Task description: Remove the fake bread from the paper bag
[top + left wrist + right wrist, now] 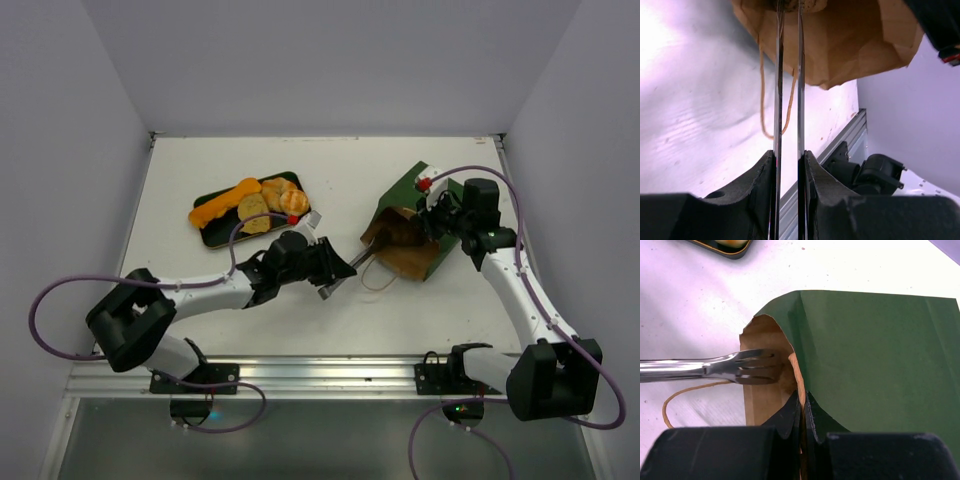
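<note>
We count one paper bag (412, 205) at 3 o'clock, one tray (213, 238) at 10 o'clock bearing one orange loaf (222, 207), and one pair of tongs (358, 262).

Bright, even light; the table (660, 35) glares white in the left wrist view (near foreground blurred).

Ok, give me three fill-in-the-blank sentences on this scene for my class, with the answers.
1. The left gripper holds metal ____.
2. The right gripper pinches the ____'s edge.
3. The loaf lies on the ____.
Answers: tongs; bag; tray.
</note>
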`<state>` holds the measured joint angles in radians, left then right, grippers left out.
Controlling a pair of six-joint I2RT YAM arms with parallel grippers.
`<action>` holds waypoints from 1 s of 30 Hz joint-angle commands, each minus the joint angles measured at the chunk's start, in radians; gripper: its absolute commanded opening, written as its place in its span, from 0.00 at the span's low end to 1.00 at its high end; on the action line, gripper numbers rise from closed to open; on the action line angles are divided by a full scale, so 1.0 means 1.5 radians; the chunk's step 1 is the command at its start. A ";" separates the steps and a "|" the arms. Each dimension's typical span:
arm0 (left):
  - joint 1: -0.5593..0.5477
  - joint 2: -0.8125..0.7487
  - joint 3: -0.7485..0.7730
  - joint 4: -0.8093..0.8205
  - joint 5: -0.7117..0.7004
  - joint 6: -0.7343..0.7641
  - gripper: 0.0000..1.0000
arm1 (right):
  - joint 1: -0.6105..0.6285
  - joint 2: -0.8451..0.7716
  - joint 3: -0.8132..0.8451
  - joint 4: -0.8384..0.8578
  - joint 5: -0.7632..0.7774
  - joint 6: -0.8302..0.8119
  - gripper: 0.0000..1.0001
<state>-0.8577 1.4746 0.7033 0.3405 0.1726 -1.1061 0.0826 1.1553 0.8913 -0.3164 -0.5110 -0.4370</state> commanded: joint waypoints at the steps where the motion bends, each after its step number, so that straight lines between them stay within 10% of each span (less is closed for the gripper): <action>1: 0.004 -0.059 -0.041 0.004 -0.017 0.023 0.00 | -0.005 -0.014 -0.004 0.030 0.008 0.013 0.00; 30: 0.005 -0.397 -0.129 -0.181 0.015 0.071 0.00 | -0.007 -0.022 -0.012 0.044 0.013 0.020 0.00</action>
<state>-0.8577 0.9848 0.4839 0.1368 0.1822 -1.0645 0.0772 1.1484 0.8745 -0.2939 -0.5098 -0.4229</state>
